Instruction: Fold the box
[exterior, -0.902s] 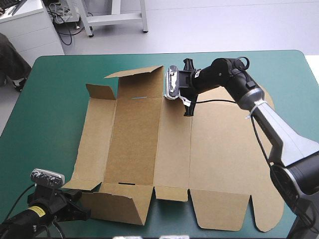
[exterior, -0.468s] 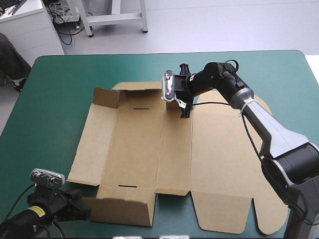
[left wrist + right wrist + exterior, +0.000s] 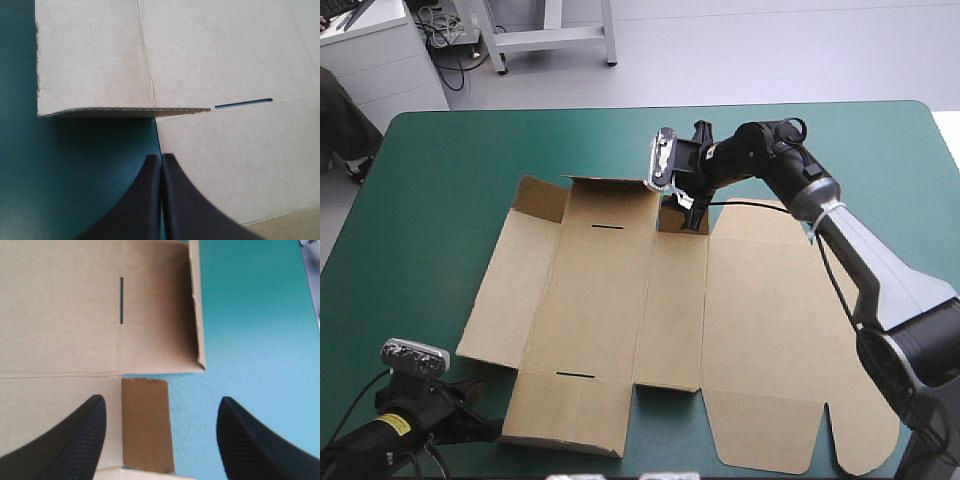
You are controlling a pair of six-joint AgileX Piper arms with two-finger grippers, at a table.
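We've got the cut brown cardboard box (image 3: 620, 300) lying mostly flat in the middle of the teal-green table cover (image 3: 430, 180). Our right black-finned gripper (image 3: 160, 400) hangs spread wide over the box's far edge, and the left black-finned gripper (image 3: 161, 157) is pinched together, empty, at its near corner. The board looks light and stiff, hinging at the creases, so we'd grab flap edges.

brown box (image 3: 605, 300), teal-green cover (image 3: 440, 180)
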